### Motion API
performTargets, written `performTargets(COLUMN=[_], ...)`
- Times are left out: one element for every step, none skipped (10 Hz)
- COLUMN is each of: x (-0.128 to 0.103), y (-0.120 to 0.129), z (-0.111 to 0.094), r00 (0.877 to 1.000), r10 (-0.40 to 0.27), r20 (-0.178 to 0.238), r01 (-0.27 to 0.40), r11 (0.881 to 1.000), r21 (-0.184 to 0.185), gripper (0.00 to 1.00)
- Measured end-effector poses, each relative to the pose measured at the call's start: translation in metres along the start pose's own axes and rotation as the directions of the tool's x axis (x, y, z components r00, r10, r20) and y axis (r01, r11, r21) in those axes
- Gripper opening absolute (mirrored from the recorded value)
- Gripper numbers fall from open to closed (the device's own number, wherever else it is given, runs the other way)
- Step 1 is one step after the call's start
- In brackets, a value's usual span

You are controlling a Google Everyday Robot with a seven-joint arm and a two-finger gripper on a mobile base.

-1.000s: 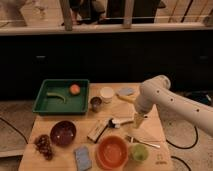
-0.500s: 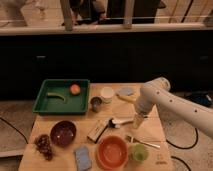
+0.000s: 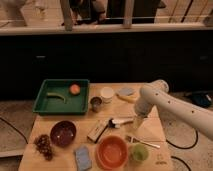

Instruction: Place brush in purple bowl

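The brush lies on the wooden table, with its white handle pointing right and its small dark head at the left end. My gripper hangs down from the white arm at the handle's right end, several centimetres above it. The purple bowl sits at the table's front left, well to the left of the brush and the gripper. It looks empty.
A tan-and-dark block lies left of the brush. An orange bowl, a green cup, a fork and a blue sponge sit in front. Grapes, a green tray, a metal cup and a white cup are also there.
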Motion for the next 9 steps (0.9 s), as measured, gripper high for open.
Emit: performTargets(x=[0.0,-0.001,0.002,0.004,0.005,0.006,0.006,0.008,0.009], y=[0.0,-0.001,-0.002,-0.002,-0.002,-0.003,-0.004,-0.004,-0.005], z=[0.004,0.007,0.01,0.014,0.016,0.021,0.023,0.025,0.026], r00=[1.0,1.0,1.0,1.0,1.0,1.0,1.0,1.0,1.0], r10=[-0.001,-0.002,-0.001,-0.002,-0.004,-0.006,-0.007,-0.007,-0.008], r20=[-0.001,-0.001,-0.004,-0.005,-0.006,-0.008,-0.008,-0.009,-0.009], r01=[0.001,0.002,0.001,0.002,0.003,0.006,0.007,0.007,0.008], r11=[1.0,1.0,1.0,1.0,1.0,1.0,0.999,0.999,0.999], r21=[-0.007,-0.01,-0.017,-0.023,-0.026,-0.031,-0.032,-0.034,-0.035], gripper=[0.8,0.8,0.8,0.8,0.8,0.8,0.8,0.8,0.8])
